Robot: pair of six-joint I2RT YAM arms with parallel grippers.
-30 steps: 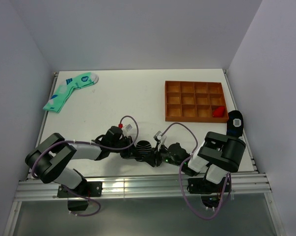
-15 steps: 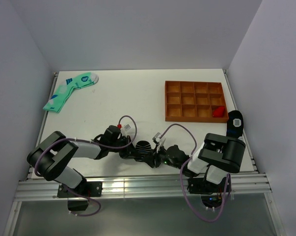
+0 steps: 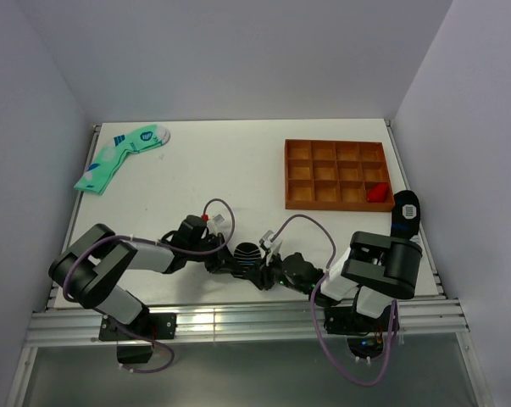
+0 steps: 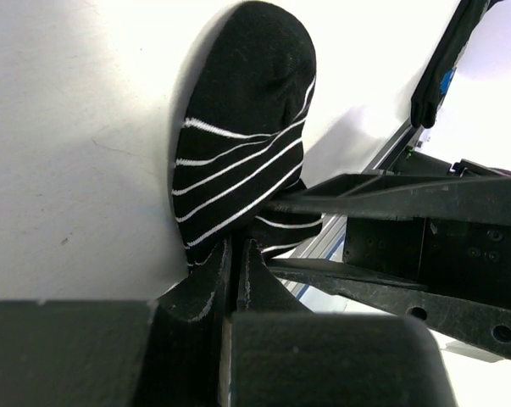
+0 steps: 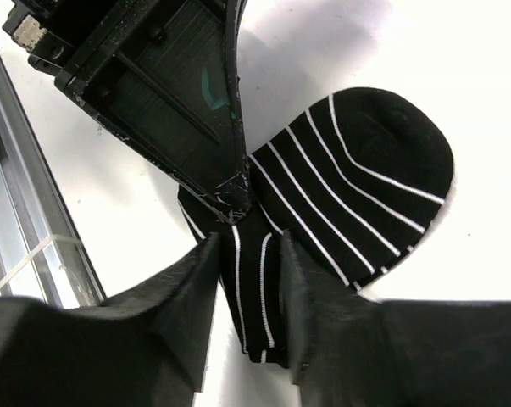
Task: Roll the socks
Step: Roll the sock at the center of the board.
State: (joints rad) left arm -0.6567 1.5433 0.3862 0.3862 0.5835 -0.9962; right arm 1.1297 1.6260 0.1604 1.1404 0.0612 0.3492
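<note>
A black sock with thin white stripes [image 3: 247, 252] lies near the table's front edge, between my two grippers. In the left wrist view the sock [image 4: 242, 144] spreads away from my left gripper [image 4: 236, 248], which is shut on its near end. My left gripper [image 3: 230, 264] reaches it from the left. From the right, my right gripper [image 3: 268, 270] meets the same sock. In the right wrist view a folded band of the sock [image 5: 263, 280] runs between the fingers of my right gripper [image 5: 247, 252], which press on both its sides. The left gripper's tip [image 5: 232, 197] rests on that band.
Mint-green socks [image 3: 119, 155] lie at the far left corner. An orange compartment tray [image 3: 299, 174] with a red piece [image 3: 376, 193] stands at the back right. Another dark sock-like item [image 3: 406, 212] rests at the right edge. Aluminium rails [image 3: 238, 320] run along the front.
My right gripper has shifted slightly left toward the sock and its jaws have narrowed a little on the folded band. The left gripper stays shut in place.
</note>
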